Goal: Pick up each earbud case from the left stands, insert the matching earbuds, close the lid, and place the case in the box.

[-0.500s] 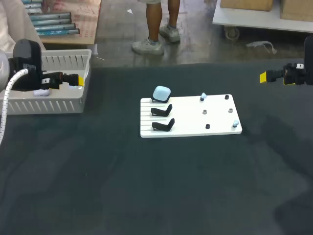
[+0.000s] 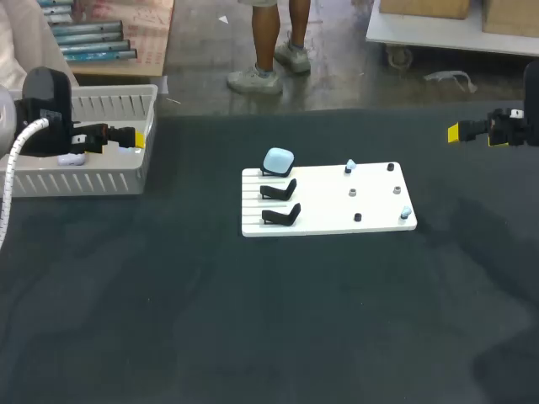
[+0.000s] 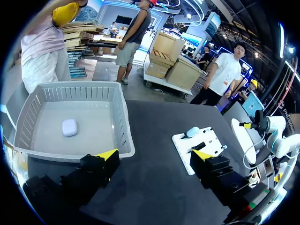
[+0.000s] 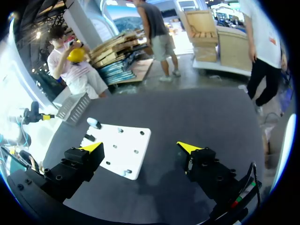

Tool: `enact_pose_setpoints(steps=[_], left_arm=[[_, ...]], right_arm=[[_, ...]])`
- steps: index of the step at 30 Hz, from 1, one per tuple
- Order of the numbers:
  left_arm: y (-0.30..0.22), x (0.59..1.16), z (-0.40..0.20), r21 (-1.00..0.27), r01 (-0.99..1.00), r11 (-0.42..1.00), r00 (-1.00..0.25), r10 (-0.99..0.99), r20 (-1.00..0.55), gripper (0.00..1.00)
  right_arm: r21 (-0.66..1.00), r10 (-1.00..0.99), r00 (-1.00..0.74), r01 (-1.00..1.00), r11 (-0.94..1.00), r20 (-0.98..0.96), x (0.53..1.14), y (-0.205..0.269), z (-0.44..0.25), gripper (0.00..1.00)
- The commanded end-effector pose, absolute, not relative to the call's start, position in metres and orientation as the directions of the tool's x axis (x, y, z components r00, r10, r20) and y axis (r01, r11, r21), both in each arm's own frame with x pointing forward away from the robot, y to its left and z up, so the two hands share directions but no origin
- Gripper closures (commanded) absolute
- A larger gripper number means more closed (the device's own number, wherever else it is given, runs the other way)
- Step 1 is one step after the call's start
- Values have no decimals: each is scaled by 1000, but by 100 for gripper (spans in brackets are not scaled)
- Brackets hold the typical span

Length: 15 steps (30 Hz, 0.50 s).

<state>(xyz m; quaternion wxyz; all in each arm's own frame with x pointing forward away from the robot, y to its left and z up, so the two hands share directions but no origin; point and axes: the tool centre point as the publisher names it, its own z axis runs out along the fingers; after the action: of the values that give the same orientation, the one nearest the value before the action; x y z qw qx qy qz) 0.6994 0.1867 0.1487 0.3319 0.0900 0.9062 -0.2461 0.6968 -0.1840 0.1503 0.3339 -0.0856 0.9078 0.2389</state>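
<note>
A pale blue earbud case (image 2: pixel 278 160) sits shut on the rear stand of the white board (image 2: pixel 328 220); the two black stands (image 2: pixel 280 189) in front of it are bare. Small pale blue earbuds (image 2: pixel 349 166) rest on pegs at the board's right side. A white case (image 2: pixel 72 158) lies in the grey box (image 2: pixel 84 181). My left gripper (image 2: pixel 135 138) hangs open over the box's right end, holding nothing. My right gripper (image 2: pixel 455 132) stands open and empty, high at the far right. In the left wrist view the white case (image 3: pixel 69 127) lies in the box (image 3: pixel 65 156) ahead of the gripper (image 3: pixel 155 157).
The right wrist view shows the board (image 4: pixel 119 150) below and ahead of the open gripper (image 4: pixel 140 147), the blue case (image 4: pixel 93 123) at the board's far end. Dark table cloth (image 2: pixel 269 320) spreads in front of the board.
</note>
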Motion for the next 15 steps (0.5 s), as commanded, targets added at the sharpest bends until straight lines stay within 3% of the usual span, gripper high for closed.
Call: enact_pose_setpoints(steps=[1,6,15], left_arm=[[185,700,151,-381,319,868,-769,2,-639,0],[176,708,151,-432,464,773,-678,-4,-735,0],[149,707,160,-237,827,510,-357,151,-922,0]], right_arm=[[377,3,-762,-316,870,-647,697,-184,150,0],[377,3,-762,-316,870,-647,697,-184,150,0],[377,3,-762,-316,870,-647,697,-184,150,0]])
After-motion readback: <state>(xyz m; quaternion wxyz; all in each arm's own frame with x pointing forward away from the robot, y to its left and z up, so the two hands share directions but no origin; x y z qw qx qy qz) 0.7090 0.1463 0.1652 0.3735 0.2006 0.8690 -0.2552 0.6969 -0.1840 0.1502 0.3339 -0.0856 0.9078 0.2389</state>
